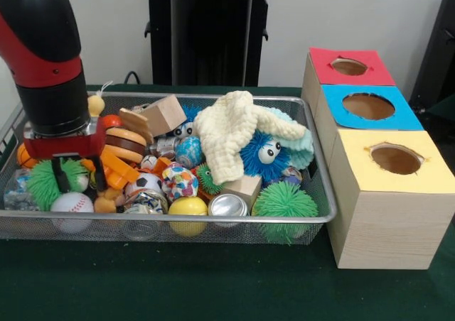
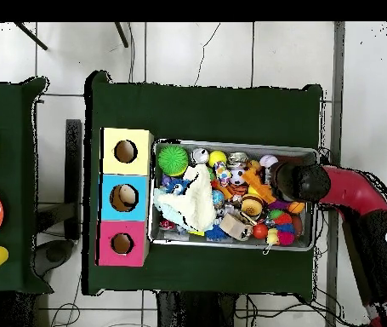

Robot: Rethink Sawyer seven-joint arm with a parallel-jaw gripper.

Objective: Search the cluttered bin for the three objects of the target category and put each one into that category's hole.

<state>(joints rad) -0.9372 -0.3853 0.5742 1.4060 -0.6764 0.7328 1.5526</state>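
The gripper hangs over the bin's crowded end, well apart from the 3 holed boxes; it is open. Risk: packed toys there could shift, so it snags the orange toy.

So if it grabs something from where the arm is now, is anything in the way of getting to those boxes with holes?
Yes. The gripper is at the bin's end farthest from the three boxes, so the whole heap, including the cream cloth, lies between.
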